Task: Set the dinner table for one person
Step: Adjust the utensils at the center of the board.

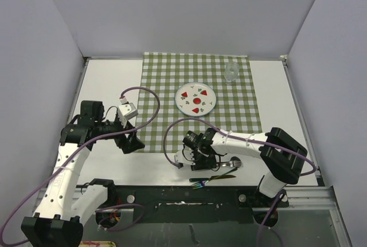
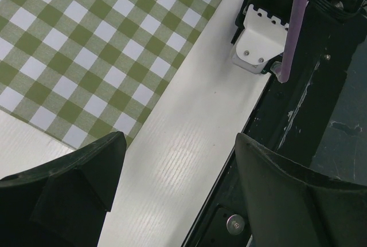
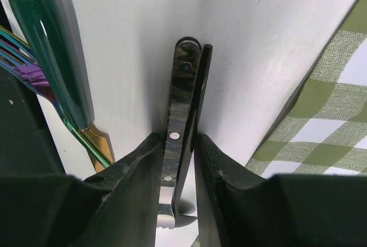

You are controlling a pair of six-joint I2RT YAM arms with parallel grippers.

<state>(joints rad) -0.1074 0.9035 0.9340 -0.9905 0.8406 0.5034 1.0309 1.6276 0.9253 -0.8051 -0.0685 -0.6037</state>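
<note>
While jaws of right gripper [image 3: 178, 138] pinch handle [image 3: 182, 86]: your lift may let it swivel or slip.
Green utensil [image 3: 51, 46]: lying close, easily nudged.
Left gripper [image 2: 179, 144]: jaws apart, empty.

dark handle held between tool fingers [image 3: 132, 189], iridescent fork [image 3: 14, 52] cut off at left

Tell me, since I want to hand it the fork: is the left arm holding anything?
No: the left jaws stand wide apart, with only bare table showing between them.
</note>
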